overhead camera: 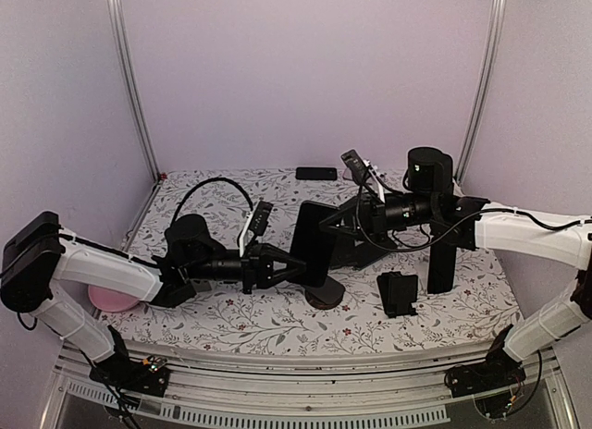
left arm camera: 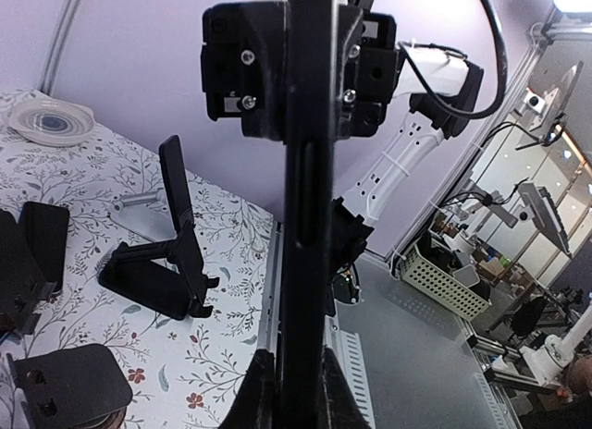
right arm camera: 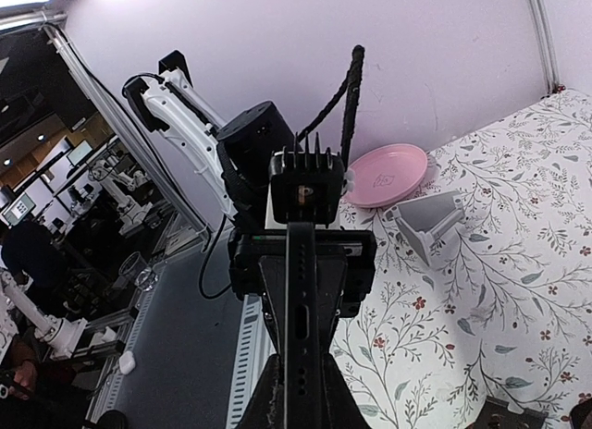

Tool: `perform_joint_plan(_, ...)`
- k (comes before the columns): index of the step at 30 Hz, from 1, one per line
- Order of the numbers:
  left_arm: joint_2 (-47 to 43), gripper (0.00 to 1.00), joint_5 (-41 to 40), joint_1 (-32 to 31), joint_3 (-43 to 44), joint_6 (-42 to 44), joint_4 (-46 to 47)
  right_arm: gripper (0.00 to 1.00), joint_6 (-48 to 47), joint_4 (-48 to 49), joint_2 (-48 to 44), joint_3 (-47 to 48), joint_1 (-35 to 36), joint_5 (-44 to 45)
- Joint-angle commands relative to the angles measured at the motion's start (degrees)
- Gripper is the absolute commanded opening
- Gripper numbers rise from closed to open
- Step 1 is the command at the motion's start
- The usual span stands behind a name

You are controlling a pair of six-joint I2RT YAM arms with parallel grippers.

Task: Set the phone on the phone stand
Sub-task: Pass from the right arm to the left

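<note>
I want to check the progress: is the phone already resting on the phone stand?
No, the phone is held upright in the air, clamped between the left hand and the right hand.

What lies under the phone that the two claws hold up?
Under the phone sits a dark round base on the flowered cloth. The phone covers the base's far part, so whether they touch cannot be seen.

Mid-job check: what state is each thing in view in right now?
phone: lifted, on edge, gripped from both sides.
left gripper: shut on phone.
right gripper: shut on phone.
phone stand: upright, empty.
</note>
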Motion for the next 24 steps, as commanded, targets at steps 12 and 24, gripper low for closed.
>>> perform_joint_plan(12,-4.72,0.0,-19.14,-3.21,2.67,4.76,-11.91,0.8,1.51,2.71,-2.36,-1.19,0.68,9.4)
perform_joint_plan(24,-5.05,0.0,-32.16,-5.39,8.81,9.3,-21.93,0.99,6.73,4.12,-7.93,-3.58,0.65,28.62)
